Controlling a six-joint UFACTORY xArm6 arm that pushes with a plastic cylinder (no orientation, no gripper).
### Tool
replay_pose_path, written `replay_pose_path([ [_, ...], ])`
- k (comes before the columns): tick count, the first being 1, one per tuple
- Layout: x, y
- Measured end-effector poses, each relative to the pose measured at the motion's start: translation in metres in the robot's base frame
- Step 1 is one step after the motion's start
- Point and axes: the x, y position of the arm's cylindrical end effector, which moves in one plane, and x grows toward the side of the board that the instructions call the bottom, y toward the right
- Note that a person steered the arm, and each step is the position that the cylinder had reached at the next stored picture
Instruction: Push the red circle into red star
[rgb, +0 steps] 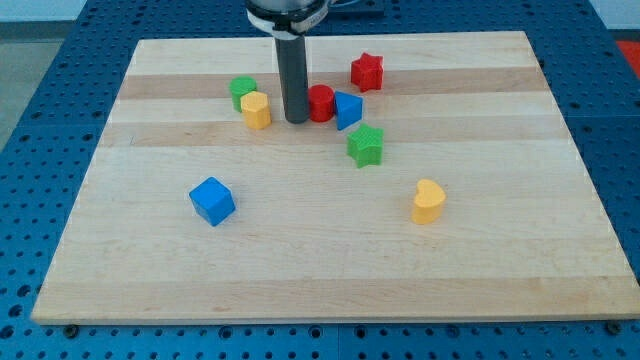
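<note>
The red circle (321, 103) sits near the view's top centre of the wooden board (330, 260). The red star (367, 71) lies up and to the right of it, a short gap away. My tip (297, 120) is at the end of the dark rod and stands right against the red circle's left side. A blue triangular block (347, 110) touches the red circle's right side.
A yellow block (256, 110) and a green block (242, 92) lie just left of the rod. A green star (366, 146) sits below the blue triangle. A blue cube (212, 201) is at lower left, a yellow heart-like block (428, 202) at lower right.
</note>
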Motion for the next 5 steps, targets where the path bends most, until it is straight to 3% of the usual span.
replay_pose_path([
  [4, -0.038, 0.065],
  [5, -0.029, 0.069],
])
